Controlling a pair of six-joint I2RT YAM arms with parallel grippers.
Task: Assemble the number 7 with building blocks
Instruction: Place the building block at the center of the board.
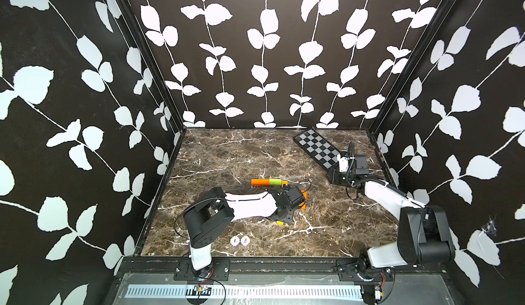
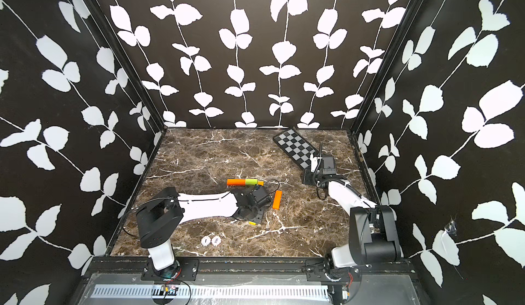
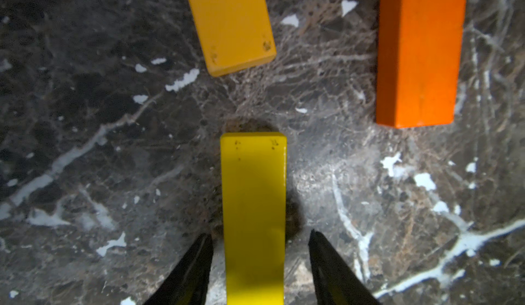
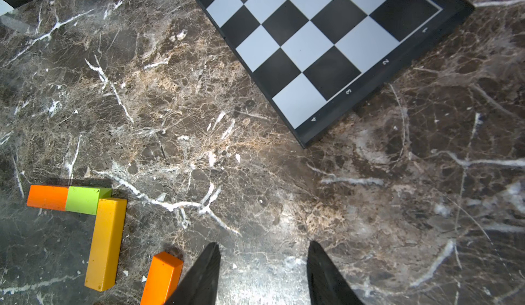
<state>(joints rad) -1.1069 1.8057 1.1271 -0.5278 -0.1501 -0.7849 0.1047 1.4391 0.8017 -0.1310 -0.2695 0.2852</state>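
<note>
An orange bar (image 4: 47, 197) and a yellow-green block (image 4: 83, 200) lie end to end as the short stroke of the number 7. An amber-yellow bar (image 4: 106, 244) runs down from their corner. My left gripper (image 3: 260, 233) is open over a bright yellow bar (image 3: 253, 204) that lies flat between its fingers, with a gap on each side. This bar's far end sits a little short of the amber bar (image 3: 230, 22). A second orange bar (image 2: 277, 199) lies loose to the right. My right gripper (image 4: 263, 243) is open and holds nothing, near the checkerboard.
A black-grey checkerboard (image 1: 316, 147) lies at the back right, partly under my right arm. Two white round tokens (image 1: 240, 241) sit near the front edge. The left arm (image 1: 250, 205) stretches over the table's middle. Patterned walls close in three sides.
</note>
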